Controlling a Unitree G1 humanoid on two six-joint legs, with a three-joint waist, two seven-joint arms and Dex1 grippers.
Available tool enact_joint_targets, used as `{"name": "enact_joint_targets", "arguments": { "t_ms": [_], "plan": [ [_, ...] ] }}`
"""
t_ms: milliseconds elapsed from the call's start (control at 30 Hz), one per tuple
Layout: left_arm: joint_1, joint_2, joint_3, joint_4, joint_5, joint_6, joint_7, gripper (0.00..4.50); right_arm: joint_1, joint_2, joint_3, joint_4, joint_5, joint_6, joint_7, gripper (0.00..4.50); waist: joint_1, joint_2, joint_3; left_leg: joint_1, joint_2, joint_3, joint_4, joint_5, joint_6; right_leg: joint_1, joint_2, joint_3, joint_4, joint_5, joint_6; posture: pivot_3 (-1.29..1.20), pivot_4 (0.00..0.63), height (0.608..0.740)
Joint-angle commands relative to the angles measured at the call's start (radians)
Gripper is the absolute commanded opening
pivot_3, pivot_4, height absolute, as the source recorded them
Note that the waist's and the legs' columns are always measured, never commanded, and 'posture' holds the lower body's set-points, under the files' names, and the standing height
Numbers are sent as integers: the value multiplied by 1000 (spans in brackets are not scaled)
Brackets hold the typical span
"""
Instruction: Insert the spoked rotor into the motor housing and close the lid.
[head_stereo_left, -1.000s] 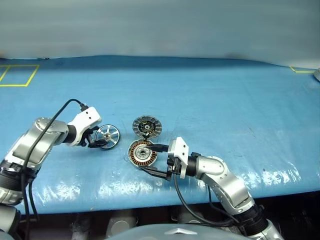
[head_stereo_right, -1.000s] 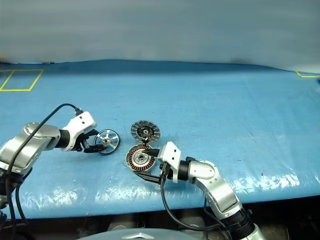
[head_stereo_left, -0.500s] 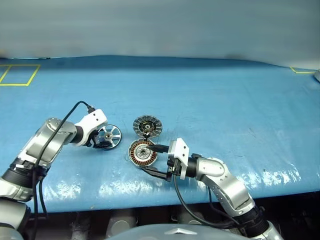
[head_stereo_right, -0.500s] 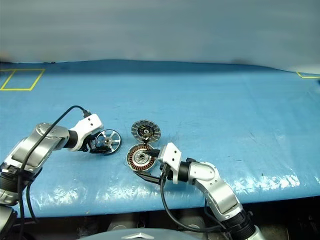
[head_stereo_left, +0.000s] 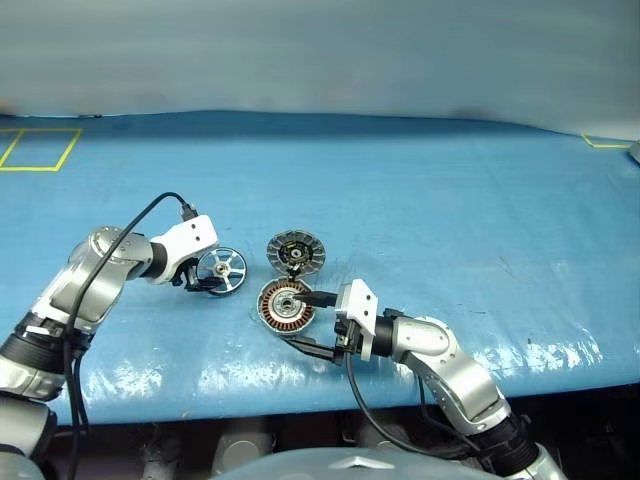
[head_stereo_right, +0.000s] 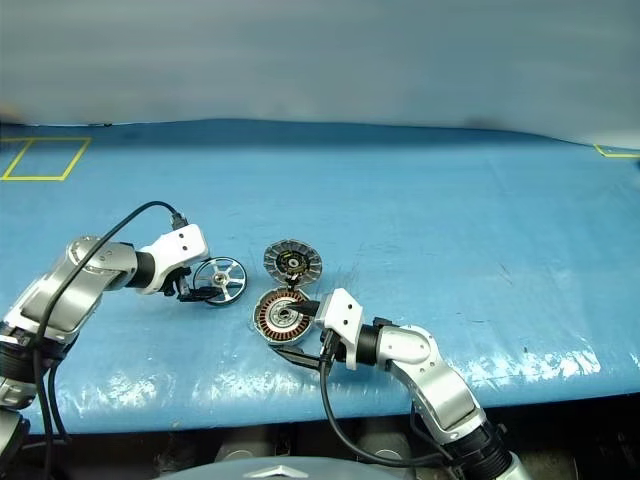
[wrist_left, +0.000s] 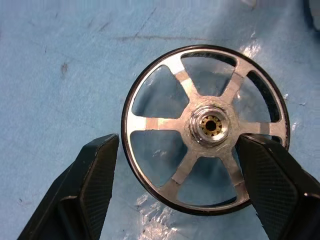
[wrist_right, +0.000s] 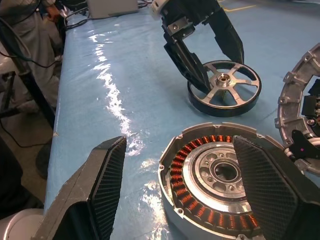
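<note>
The spoked rotor (head_stereo_left: 220, 268) lies flat on the blue table, shiny with a brass-centred hub (wrist_left: 210, 125). My left gripper (head_stereo_left: 203, 282) is open at it, one finger outside the rim (wrist_left: 182, 192) and the other over the spokes. Just to its right sits the motor housing (head_stereo_left: 287, 304), copper windings facing up (wrist_right: 215, 175). My right gripper (head_stereo_left: 315, 323) is open, its fingers (wrist_right: 102, 185) reaching either side of the housing from the right. The lid (head_stereo_left: 295, 252) lies behind the housing, its grey ribbed face up.
The blue sheet (head_stereo_left: 420, 200) covers the whole table, and its front edge runs close below both arms. Yellow tape marks (head_stereo_left: 35, 150) sit at the far left. A person (wrist_right: 25, 30) stands past the table's end in the right wrist view.
My left wrist has rolled and the gripper has shifted slightly right, with one finger now beside the rotor and the other over its spokes. The rotor has shifted slightly right too; the housing, lid and right arm have stayed put.
</note>
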Motion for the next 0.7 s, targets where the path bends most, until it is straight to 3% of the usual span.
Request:
{"name": "enact_joint_targets", "arguments": {
  "t_ms": [33, 433, 667, 700],
  "plan": [
    [6, 33, 59, -7, -10, -85, -49, 3896, 8, 0, 2, -26, -1, -27, -4, 3581, 0, 0, 0, 0, 0, 0, 0, 0, 0, 0, 0, 0, 0, 0, -1, 0, 150, 740],
    [-61, -8, 15, 45, 47, -92, -88, 3896, 17, -4, 9, -20, -14, -41, -11, 3581, 3, -1, 0, 0, 0, 0, 2, 0, 0, 0, 0, 0, 2, -1, 3, 0, 150, 740],
    [-104, -12, 22, 74, 63, -220, -131, 3896, 30, 1, 7, -19, -18, -44, -20, 3581, 2, -1, 0, 0, 0, 0, 3, 0, 1, 0, 0, 0, 3, -1, 3, 0, 150, 740],
    [-107, -14, 22, 73, 59, -221, -142, 3712, 31, 1, 7, -20, -20, -44, -21, 3605, 2, -1, 0, 0, 0, 0, 3, 0, 1, 0, 0, 0, 3, -1, 3, 0, 150, 740]
  ]
}}
